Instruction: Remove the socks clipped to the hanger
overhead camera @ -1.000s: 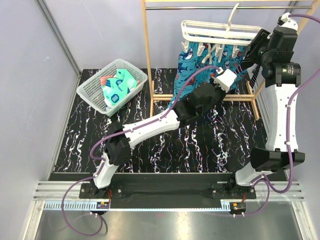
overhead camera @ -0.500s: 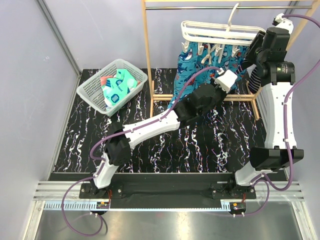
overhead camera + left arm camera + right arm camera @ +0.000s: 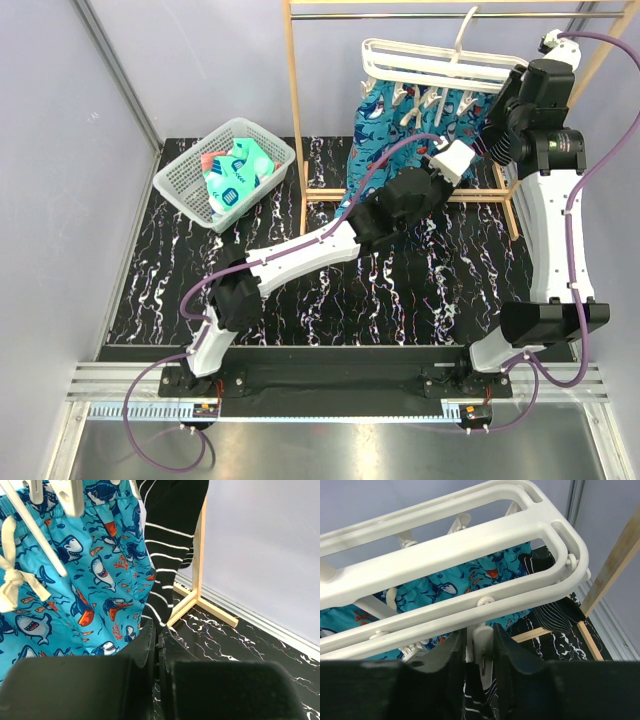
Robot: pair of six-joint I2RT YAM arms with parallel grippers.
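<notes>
Marbled table (image 3: 330, 290), right claw (image 3: 481, 647) pinching hanger clip (image 3: 480, 631)

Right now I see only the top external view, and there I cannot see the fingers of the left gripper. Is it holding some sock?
Observer: Yes. In the left wrist view the left gripper has its fingers pressed together on the lower end of the striped sock, which hangs beside the shark-print cloth.
Operator: Thank you. And where exactly is the right gripper at the hanger?
Observer: In the right wrist view the right gripper has one finger on each side of a white clip that hangs under the frame of the hanger. Striped black fabric shows just below that clip. Whether the fingers are squeezing the clip, I cannot tell.
</notes>
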